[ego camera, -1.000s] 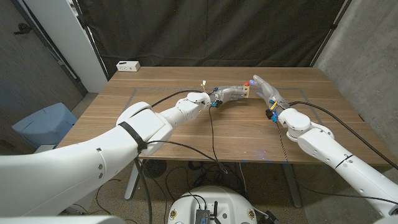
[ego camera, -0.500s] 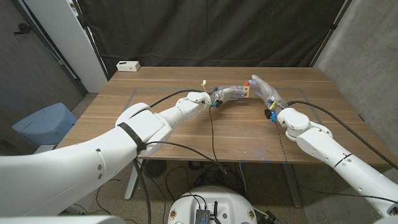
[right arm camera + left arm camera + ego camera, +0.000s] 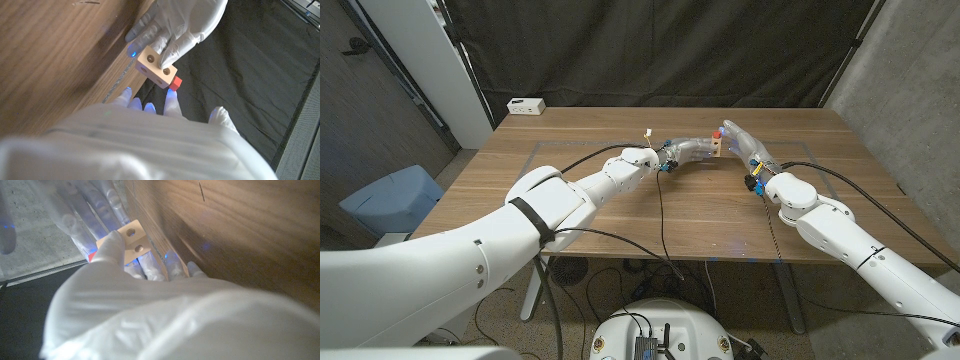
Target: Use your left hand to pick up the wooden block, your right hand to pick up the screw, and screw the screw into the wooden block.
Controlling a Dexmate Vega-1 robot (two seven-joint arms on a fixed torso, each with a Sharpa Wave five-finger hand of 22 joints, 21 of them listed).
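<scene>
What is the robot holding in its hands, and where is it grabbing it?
The left hand holds the wooden block by its sides, above the table. The right hand meets it at the red-headed screw; it does not grip the screw.

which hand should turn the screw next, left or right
Right. The right hand has its fingers at the red screw, while the left hand grips the wooden block.
</scene>
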